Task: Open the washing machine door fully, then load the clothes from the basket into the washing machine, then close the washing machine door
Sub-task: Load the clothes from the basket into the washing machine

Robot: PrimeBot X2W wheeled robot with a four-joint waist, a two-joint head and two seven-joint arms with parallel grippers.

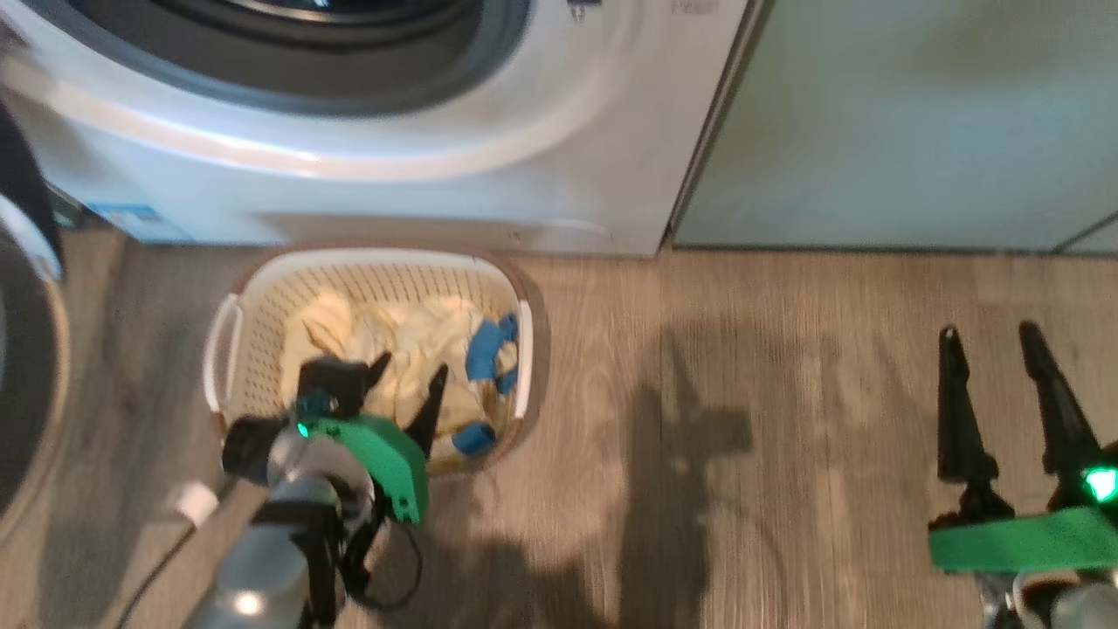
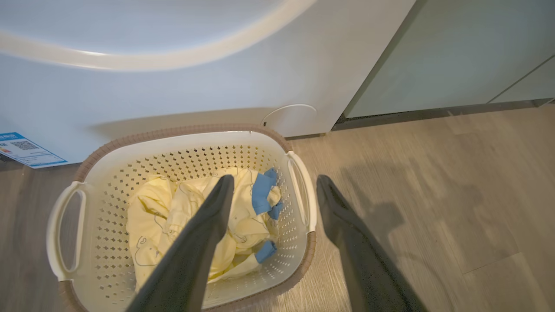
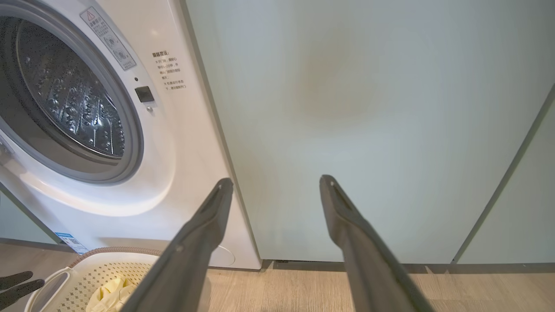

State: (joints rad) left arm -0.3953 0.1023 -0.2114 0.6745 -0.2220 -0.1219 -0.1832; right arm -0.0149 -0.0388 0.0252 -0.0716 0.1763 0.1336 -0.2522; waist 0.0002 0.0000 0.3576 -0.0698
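Plainly, the left end effector [image 1: 412, 367] hangs with its fingers spread wide and empty above the near side of the basket [image 1: 376, 255], over the clothes [image 1: 410, 332], a pale yellow heap with blue patches lying inside. The basket sits on the wood floor [image 1: 699, 437] just before the washing machine [image 1: 489, 175], whose drum mouth stands uncovered. The washing machine door [image 1: 22, 376] is swung out at the left edge. Well to the right, the right end effector [image 1: 989, 332] is likewise spread and empty over the floor, facing a pale green cabinet panel [image 1: 917, 122].
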